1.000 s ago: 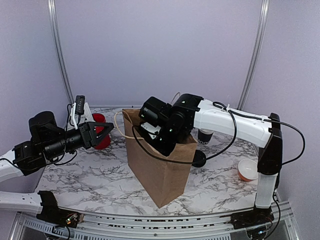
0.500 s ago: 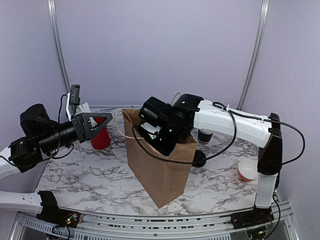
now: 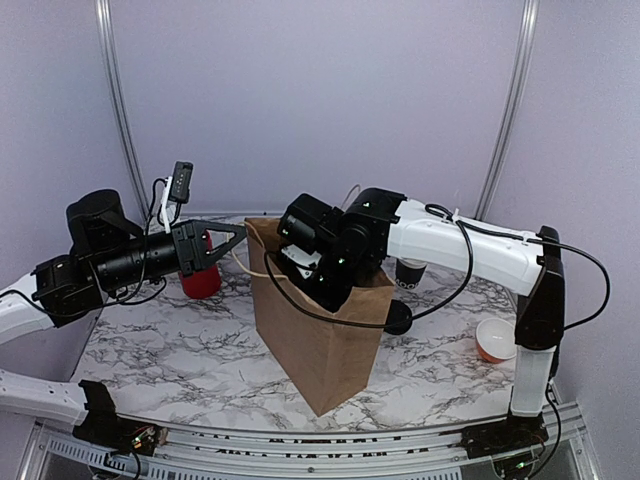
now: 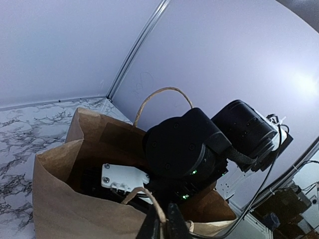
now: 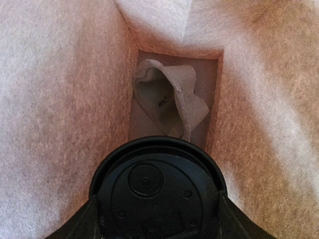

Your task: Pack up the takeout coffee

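The takeout coffee point(image 5: 154, 191) shows only as a black round lid, low inside the brown paper bag point(image 3: 320, 335). My right gripper point(image 5: 157, 221) is shut on it, a dark finger at each side of the lid. From above, the right wrist point(image 3: 325, 250) fills the bag's mouth and hides both cup and fingers. My left gripper point(image 4: 163, 226) is shut on the bag's near twine handle point(image 4: 141, 193), which runs between its fingertips. In the top view the left gripper point(image 3: 243, 232) sits at the bag's left upper edge.
A crumpled grey paper point(image 5: 172, 97) lies on the bag's floor below the cup. A red cup point(image 3: 200, 278) stands behind the left arm. Right of the bag stand another black cup point(image 3: 410, 272), a black disc point(image 3: 398, 318) and an orange-and-white bowl point(image 3: 494, 340).
My left arm swung right to the bag's edge and its gripper went from open to shut on the handle. The right arm and the bag stayed still.
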Motion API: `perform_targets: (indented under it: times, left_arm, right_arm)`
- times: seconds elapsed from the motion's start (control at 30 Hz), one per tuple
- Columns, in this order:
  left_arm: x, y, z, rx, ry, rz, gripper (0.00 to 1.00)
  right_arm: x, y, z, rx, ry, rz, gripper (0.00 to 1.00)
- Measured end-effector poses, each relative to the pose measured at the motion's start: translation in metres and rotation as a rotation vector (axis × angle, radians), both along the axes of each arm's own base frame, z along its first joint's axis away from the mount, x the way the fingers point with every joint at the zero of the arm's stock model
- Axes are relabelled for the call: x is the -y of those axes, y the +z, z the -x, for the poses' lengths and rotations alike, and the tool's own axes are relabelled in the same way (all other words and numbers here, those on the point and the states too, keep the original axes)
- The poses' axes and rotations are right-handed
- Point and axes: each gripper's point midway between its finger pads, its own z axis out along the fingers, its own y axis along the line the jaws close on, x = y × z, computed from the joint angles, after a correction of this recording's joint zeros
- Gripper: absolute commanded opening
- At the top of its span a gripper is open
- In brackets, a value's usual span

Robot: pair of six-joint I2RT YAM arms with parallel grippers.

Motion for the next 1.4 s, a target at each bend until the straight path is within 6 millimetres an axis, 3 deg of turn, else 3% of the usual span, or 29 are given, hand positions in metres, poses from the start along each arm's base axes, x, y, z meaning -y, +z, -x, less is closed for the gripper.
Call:
perform_targets:
  times: [0.47,0.87,1.13,1.4]
  left_arm:
    - [-0.023,-0.001,0.000,0.024,0.096,-0.031,0.00]
    - [-0.019,-0.009,-0.002,0.032,0.116,-0.069,0.00]
    - [-0.019,-0.010,-0.004,0.044,0.140,-0.083,0.00]
    - [-0.020,-0.010,-0.006,0.047,0.156,-0.086,0.00]
  right_arm:
    - [0.003,0.002,0.001,-0.002,-0.001,0.005,0.59]
    - [0.010,0.014,0.008,-0.023,0.002,0.027,0.59]
    - [0.016,-0.001,0.014,-0.039,0.007,0.057,0.59]
    - [0.015,-0.001,0.014,-0.027,0.009,0.027,0.59]
